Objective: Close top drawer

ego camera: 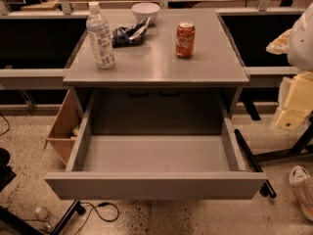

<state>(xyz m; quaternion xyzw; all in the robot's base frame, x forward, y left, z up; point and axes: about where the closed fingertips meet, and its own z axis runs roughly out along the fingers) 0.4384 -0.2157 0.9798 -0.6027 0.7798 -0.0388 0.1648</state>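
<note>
The top drawer [156,185] is pulled far out of the grey cabinet toward the camera. Its plain flat grey front faces me, and its deep grey box interior [156,153] holds nothing I can see. The robot arm comes in at the right edge as white and pale yellow parts. The gripper [292,104] hangs there, to the right of the drawer's right side wall and above the floor. It touches neither the drawer nor the cabinet. No lower drawers show.
On the cabinet top [156,67] stand a clear water bottle [100,35], a red cola can [185,39], a white bowl [145,11] and a dark snack bag [128,35]. A cardboard box [63,126] sits left of the cabinet. A black stand leg [252,160] lies right; a cable [100,210] lies under the drawer front.
</note>
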